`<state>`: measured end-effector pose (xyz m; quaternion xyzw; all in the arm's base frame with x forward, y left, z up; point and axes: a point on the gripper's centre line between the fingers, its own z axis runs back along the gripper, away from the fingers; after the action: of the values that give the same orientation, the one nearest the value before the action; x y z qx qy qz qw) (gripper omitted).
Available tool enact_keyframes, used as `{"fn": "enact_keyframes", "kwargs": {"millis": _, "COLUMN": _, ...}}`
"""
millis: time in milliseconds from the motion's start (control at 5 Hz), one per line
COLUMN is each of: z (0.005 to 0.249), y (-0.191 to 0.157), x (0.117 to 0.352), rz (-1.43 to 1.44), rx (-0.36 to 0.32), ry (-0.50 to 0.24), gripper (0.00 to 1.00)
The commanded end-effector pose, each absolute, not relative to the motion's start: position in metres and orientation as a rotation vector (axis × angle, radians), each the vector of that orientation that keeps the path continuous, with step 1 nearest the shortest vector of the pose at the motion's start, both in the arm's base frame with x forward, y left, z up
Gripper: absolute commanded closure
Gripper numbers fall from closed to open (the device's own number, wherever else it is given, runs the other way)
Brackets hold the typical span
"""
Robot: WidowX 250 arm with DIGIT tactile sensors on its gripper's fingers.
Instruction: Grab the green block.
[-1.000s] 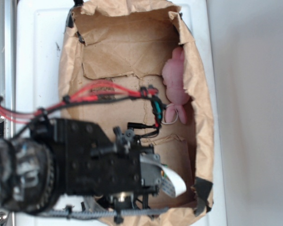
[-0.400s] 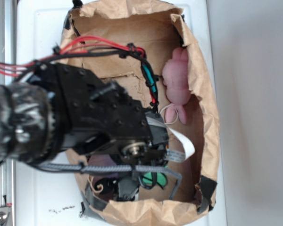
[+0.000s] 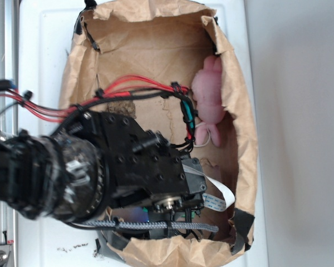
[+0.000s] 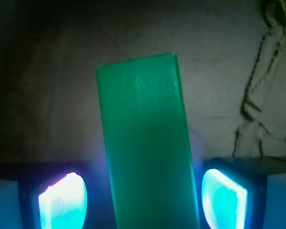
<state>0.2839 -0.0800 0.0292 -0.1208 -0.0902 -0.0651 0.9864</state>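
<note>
In the wrist view the green block (image 4: 145, 143) lies flat on the brown paper floor, a long smooth slab running away from the camera. My gripper (image 4: 143, 195) is open and straddles its near end. The left pad (image 4: 62, 200) and right pad (image 4: 224, 198) glow cyan on either side, each with a dark gap to the block. In the exterior view my black arm (image 3: 133, 167) reaches down into the near end of the paper bag (image 3: 242, 144) and hides both the block and the fingers.
A pink plush toy (image 3: 207, 100) leans against the bag's right wall. A flat dark patch on the paper floor lies partly under the red and black cables (image 3: 133, 92). The bag's crumpled walls rise all around; white tabletop (image 3: 44, 55) and a metal rail (image 3: 3, 55) lie to the left.
The arm has shifted down the exterior frame over the bag's near end. The green patch that showed beneath the gripper 0.4 s ago is now covered.
</note>
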Motion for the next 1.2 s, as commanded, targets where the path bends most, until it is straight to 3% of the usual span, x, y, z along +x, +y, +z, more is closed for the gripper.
{"fn": "enact_keyframes", "kwargs": {"millis": 0, "z": 0.017, "y": -0.080, "x": 0.321, "rz": -0.149, "rx": -0.189, "ry": -0.190, "gripper": 0.00}}
{"fn": "enact_keyframes", "kwargs": {"millis": 200, "z": 0.021, "y": -0.077, "x": 0.318, "rz": -0.125, "rx": -0.135, "ry": -0.226, "gripper": 1.00}}
{"fn": "enact_keyframes", "kwargs": {"millis": 600, "z": 0.032, "y": -0.074, "x": 0.315, "rz": -0.106, "rx": -0.128, "ry": -0.249, "gripper": 1.00}}
{"fn": "enact_keyframes", "kwargs": {"millis": 800, "z": 0.055, "y": -0.062, "x": 0.283, "rz": -0.052, "rx": -0.125, "ry": -0.257, "gripper": 1.00}}
{"fn": "enact_keyframes", "kwargs": {"millis": 1000, "z": 0.085, "y": -0.045, "x": 0.279, "rz": 0.052, "rx": -0.160, "ry": -0.278, "gripper": 1.00}}
